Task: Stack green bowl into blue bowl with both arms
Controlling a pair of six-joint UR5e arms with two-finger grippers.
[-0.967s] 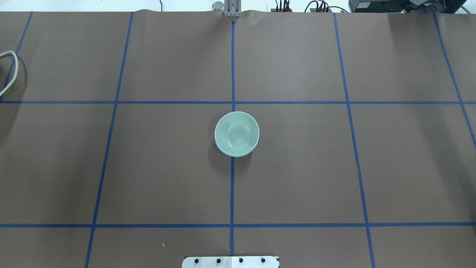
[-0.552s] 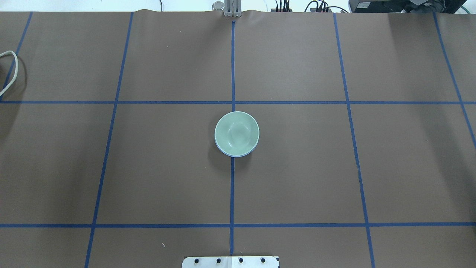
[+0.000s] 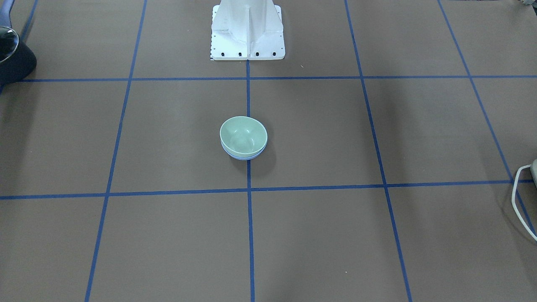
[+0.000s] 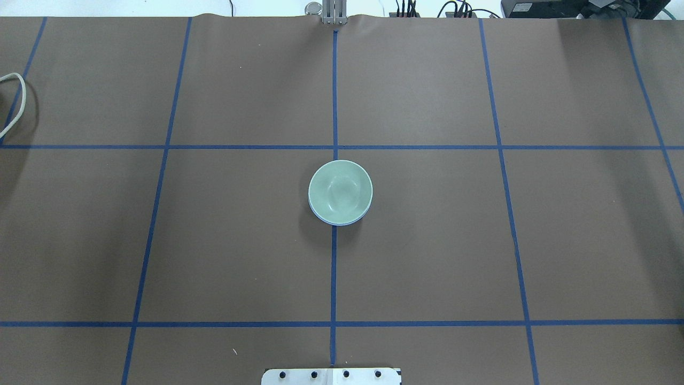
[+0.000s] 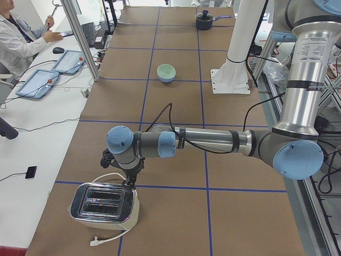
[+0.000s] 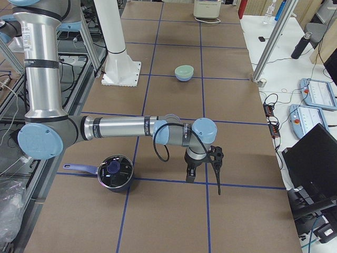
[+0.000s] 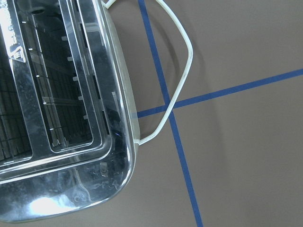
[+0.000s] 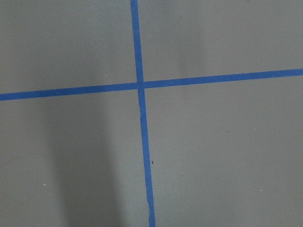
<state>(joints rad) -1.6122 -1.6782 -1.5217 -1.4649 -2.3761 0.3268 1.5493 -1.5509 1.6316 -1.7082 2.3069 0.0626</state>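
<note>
From my remote station, the brown table (image 4: 427,256) with its blue tape grid fills the fixed cameras. The left arm (image 5: 213,141) reaches low along the table toward its own end, and the right arm (image 6: 121,127) does the same at the opposite end. The white pedestal (image 3: 247,29) stands at the robot's edge. A chrome toaster (image 5: 104,201) sits under the left arm's wrist, and a black pot (image 6: 115,172) sits near the right arm's wrist. At the table's middle, on the centre tape line, the green bowl (image 4: 340,190) sits upright, nested in the blue bowl (image 3: 243,157), which shows only as a thin band below it. Both bowls are well apart from the arms. The left gripper (image 5: 129,184) points down at the toaster's edge, perhaps touching it, though the angle is poor. The right gripper (image 6: 190,175) points down just beside the pot. I cannot tell whether either pair of jaws is apart or together. The toaster's white cord (image 7: 182,61) loops across a tape crossing.
</note>
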